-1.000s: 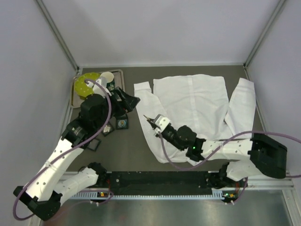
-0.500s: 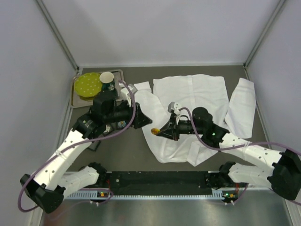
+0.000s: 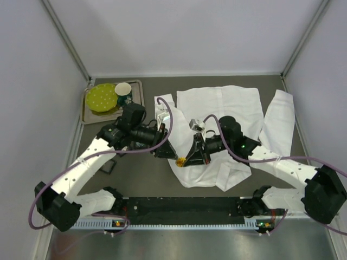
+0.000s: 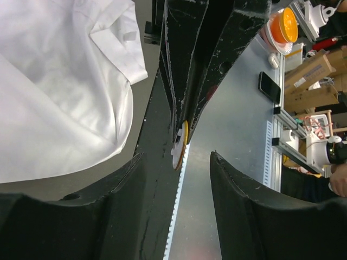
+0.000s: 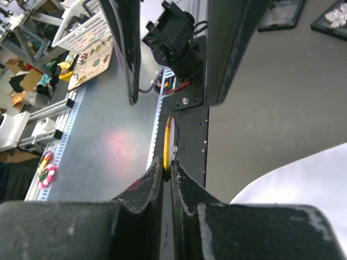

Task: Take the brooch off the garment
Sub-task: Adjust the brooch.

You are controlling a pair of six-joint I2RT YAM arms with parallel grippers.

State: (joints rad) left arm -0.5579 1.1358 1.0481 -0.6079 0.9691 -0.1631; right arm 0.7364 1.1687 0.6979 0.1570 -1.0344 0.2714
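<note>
The brooch, a thin yellow disc with a white back, hangs in the air off the garment's near left edge. My right gripper is shut on it. In the right wrist view the brooch stands edge-on, pinched between the fingertips. My left gripper faces it from the left, open. In the left wrist view the brooch sits just between the tips of the parted fingers, touching neither. The white garment lies flat on the table, with its cloth below the grippers.
A tray at the back left holds a yellow-green plate and a cup. A small black box lies on the table under the left arm. Both grippers meet above the table's middle.
My right gripper has carried the brooch toward the table's near edge. My left arm has swung right to meet it, and its jaws have narrowed around the disc.
</note>
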